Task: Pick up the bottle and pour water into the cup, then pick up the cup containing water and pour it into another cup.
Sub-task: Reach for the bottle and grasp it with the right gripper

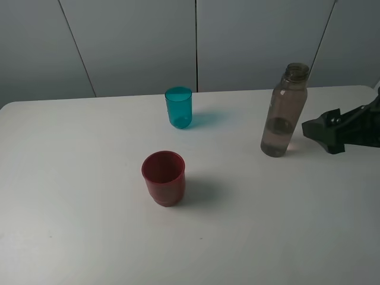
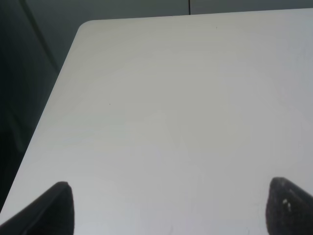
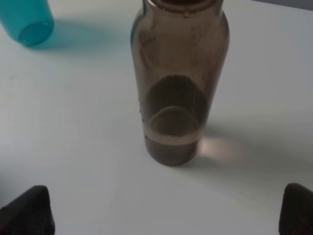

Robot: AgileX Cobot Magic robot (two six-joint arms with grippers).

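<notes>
The bottle (image 1: 284, 113) stands upright and uncapped at the right of the table, with a little water at its bottom; it also shows in the right wrist view (image 3: 178, 83). The teal cup (image 1: 179, 107) stands upright at the back middle, and its base shows in the right wrist view (image 3: 27, 19). The red cup (image 1: 164, 177) stands upright nearer the front. My right gripper (image 1: 325, 135) (image 3: 166, 215) is open and empty, just right of the bottle and facing it without touching. My left gripper (image 2: 168, 210) is open and empty over bare table, out of the exterior high view.
The white table (image 1: 71, 225) has a rounded far-left corner (image 2: 85, 27) with a dark drop beyond it. A grey panelled wall (image 1: 136, 41) stands behind the table.
</notes>
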